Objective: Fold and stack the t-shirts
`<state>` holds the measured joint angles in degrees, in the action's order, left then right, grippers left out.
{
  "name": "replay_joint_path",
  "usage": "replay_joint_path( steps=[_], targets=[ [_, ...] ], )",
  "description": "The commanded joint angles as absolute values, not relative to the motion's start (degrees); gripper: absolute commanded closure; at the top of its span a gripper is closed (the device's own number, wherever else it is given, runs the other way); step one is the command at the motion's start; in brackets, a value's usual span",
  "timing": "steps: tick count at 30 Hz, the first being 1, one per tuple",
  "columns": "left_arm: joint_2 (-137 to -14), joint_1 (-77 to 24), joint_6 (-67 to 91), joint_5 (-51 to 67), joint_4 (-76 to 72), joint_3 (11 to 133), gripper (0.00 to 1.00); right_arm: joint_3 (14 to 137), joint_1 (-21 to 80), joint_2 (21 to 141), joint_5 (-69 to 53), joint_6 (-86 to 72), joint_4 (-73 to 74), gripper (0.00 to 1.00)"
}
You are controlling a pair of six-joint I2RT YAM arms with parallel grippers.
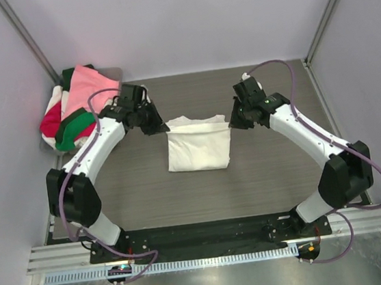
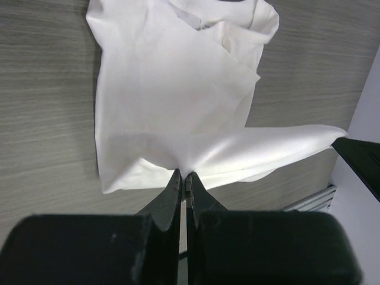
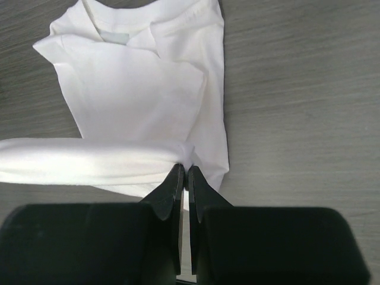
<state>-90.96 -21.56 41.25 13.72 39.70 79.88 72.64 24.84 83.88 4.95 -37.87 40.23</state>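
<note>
Left wall pale and bare, a slanted metal frame post (image 1: 27, 37) running up it. At the table's far-left corner sat a shallow grey tray (image 1: 114, 74) carrying a loose heap of soft cotton t-shirts, pink, red, green and white (image 1: 79, 100), spilling over its rim.

The table top (image 1: 277, 174) was grey wood-grain laminate, matt, with an aluminium rail (image 1: 208, 235) along its near edge.

Left gripper (image 2: 182, 178): jaws pinched together on the far-left corner of the plain white cotton t-shirt (image 1: 199, 147), cloth raised at the fingertips. That shirt lay at mid-table, folded into a rough rectangle, well apart from the heap. A band of its cloth ran between the two grippers along the far edge.

Right gripper (image 3: 183, 169): jaws likewise clamped on the far-right corner.

Right wall pale too, with another slanted post (image 1: 329, 3).
</note>
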Motion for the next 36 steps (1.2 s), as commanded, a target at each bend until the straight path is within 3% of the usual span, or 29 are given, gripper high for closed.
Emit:
replay_joint_path(
  steps=[1, 24, 26, 27, 28, 29, 30, 32, 35, 36],
  targets=[
    [-93.68, -17.41, 37.97, 12.83, 40.96, 84.8, 1.0, 77.6, 22.33, 88.05, 8.35, -32.35, 41.31, 0.99],
    [-121.55, -12.57, 39.55, 14.68, 44.03, 106.78, 0.97, 98.85, 15.82, 114.78, 0.71, -26.9, 39.72, 0.99],
    [-124.35, -11.87, 39.81, 15.11, 45.69, 111.34, 0.88, 102.72, 15.47, 118.2, -1.21, -26.46, 41.91, 0.88],
    [-125.93, -11.69, 39.64, 15.03, 47.36, 117.71, 0.84, 107.79, 15.03, 119.34, -2.1, -25.58, 42.88, 0.65],
    [-127.51, -11.43, 39.38, 14.94, 52.16, 121.78, 0.72, 110.71, 14.77, 121.36, -2.2, -25.4, 45.67, 0.51],
    [-131.18, -10.9, 38.77, 15.03, 55.43, 126.34, 0.67, 116.14, 14.5, 121.99, -2.2, -25.23, 47.18, 0.35],
    [-132.53, -10.72, 38.5, 15.12, 58.59, 135.09, 0.62, 118.19, 14.5, 122.25, -2.37, -24.79, 48.5, 0.31],
    [-132.81, -10.81, 38.15, 15.03, 64.5, 140.08, 0.55, 119.97, 14.41, 119.9, -2.55, -24.78, 50.27, 0.26],
    [-125.89, -11.77, 38.67, 13.72, 60.67, 131.79, 0.52, 111.67, 14.59, 113.24, -5.61, -25.92, 49.05, 0.25],
    [-119.51, -12.3, 39.37, 13.1, 58.3, 123.05, 0.52, 108.4, 14.85, 111.12, -6.84, -26.71, 47.91, 0.25]
  ],
)
